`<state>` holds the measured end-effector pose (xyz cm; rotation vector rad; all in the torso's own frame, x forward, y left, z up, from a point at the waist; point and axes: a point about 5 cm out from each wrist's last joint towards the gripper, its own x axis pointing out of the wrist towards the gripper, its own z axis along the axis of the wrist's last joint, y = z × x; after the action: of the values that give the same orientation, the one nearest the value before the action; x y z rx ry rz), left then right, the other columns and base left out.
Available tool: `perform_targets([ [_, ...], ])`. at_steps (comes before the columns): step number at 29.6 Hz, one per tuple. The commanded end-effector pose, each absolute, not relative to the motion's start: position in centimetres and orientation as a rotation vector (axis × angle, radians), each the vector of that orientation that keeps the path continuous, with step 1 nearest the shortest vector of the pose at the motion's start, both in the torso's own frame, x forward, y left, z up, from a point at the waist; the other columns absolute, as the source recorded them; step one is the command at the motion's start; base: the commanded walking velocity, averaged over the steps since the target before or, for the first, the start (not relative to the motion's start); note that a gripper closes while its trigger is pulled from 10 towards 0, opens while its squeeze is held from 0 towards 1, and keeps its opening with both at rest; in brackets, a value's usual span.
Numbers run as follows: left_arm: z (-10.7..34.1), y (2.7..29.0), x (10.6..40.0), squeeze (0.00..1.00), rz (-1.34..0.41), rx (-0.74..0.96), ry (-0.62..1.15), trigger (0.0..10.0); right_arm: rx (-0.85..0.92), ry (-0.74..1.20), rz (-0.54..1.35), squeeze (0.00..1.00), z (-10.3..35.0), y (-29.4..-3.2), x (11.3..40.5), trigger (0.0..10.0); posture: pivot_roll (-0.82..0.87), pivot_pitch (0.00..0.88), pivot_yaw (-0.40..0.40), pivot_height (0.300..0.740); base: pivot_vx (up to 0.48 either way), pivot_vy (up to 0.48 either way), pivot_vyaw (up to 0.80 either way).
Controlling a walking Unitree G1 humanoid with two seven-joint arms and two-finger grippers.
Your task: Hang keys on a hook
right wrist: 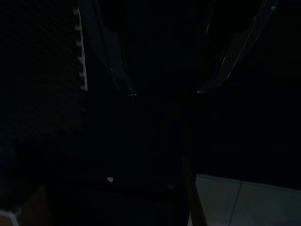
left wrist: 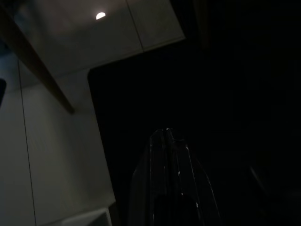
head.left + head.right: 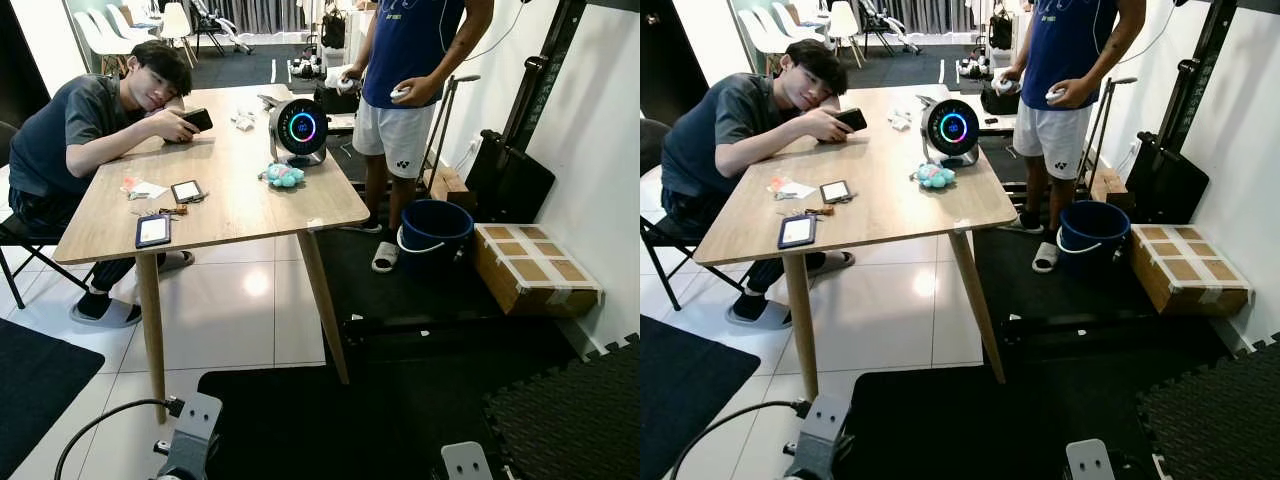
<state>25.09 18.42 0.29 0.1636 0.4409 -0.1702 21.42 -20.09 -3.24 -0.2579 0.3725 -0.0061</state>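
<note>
Both my arms hang low, left gripper [image 2: 168, 136] pressed together, right gripper [image 1: 164, 93] spread, both empty. Keys [image 3: 171, 210] lie on the table [image 3: 250, 200] beside badge holders [image 3: 187, 191]. Approaching risks bumping the seated person [image 3: 85, 125].

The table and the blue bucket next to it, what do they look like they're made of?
The table looks like light wood or wood-look laminate: pale grain, matte top, slanted wooden legs. The bucket looks like moulded plastic: even blue, smooth, slightly glossy wall, with a thin pale handle resting against its side.
</note>
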Motion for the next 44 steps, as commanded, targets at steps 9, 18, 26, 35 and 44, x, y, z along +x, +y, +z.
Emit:
perform_targets([
  [9,2.7,18.5,26.3,0.0,-0.195,0.243,0.35,10.0,-0.285,0.196,0.076,0.0,-0.6,-17.9,23.9,10.0,0.05,0.121,0.048,0.74,0.0,0.0,0.0],
  [18,5.9,18.7,27.0,0.0,-0.156,0.113,0.224,10.0,-0.292,0.022,0.135,0.0,2.7,-15.8,26.2,10.0,0.08,0.123,0.024,0.74,0.0,0.0,0.0],
  [26,12.5,17.4,27.5,0.0,-0.127,0.1,-0.041,10.0,-0.197,-0.314,0.115,0.0,11.8,-14.4,28.9,10.0,0.06,0.121,0.029,0.74,0.0,0.0,0.0],
  [35,15.8,16.4,28.0,0.0,-0.125,0.12,-0.143,10.0,-0.112,-0.362,0.01,0.0,15.2,-16.0,28.9,10.0,0.05,0.115,0.034,0.74,0.0,0.0,0.0],
  [44,16.0,16.4,27.9,0.0,-0.121,0.123,-0.121,10.0,-0.091,-0.317,-0.017,0.0,15.4,-16.7,28.3,10.0,0.04,0.116,0.038,0.74,0.0,0.0,0.0],
])
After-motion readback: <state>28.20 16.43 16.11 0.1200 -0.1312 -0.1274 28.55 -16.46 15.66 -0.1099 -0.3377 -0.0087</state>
